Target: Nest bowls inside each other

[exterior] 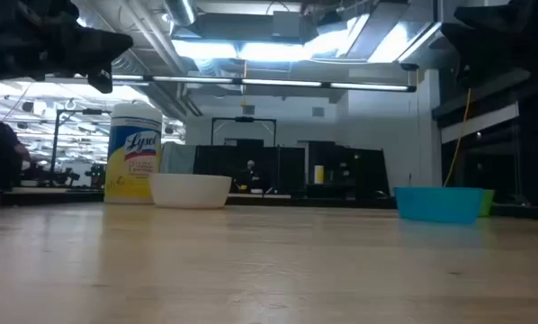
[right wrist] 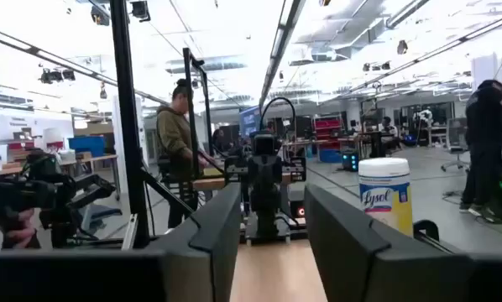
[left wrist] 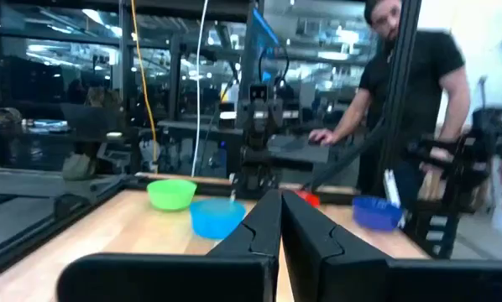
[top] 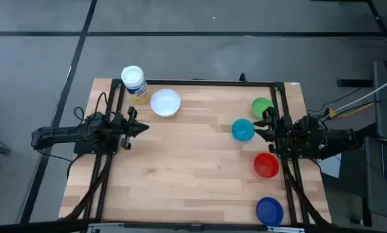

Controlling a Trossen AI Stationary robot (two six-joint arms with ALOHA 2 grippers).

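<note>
While the left gripper [top: 143, 127] hovers with its fingers pressed together and holding nothing, across the table [top: 193, 175] from the light blue bowl [top: 243, 130], the right gripper [top: 260, 128] hangs just beside that bowl with its fingers spread and empty. Taking the light blue bowl as the mark, the green bowl [top: 262, 107] sits close behind it toward the far edge, the red bowl [top: 266, 165] lies nearer the front, the dark blue bowl [top: 269, 211] farther still at the front edge, and the white bowl [top: 165, 103] stands well apart beside the white-lidded jar [top: 134, 83]; none is nested.
</note>
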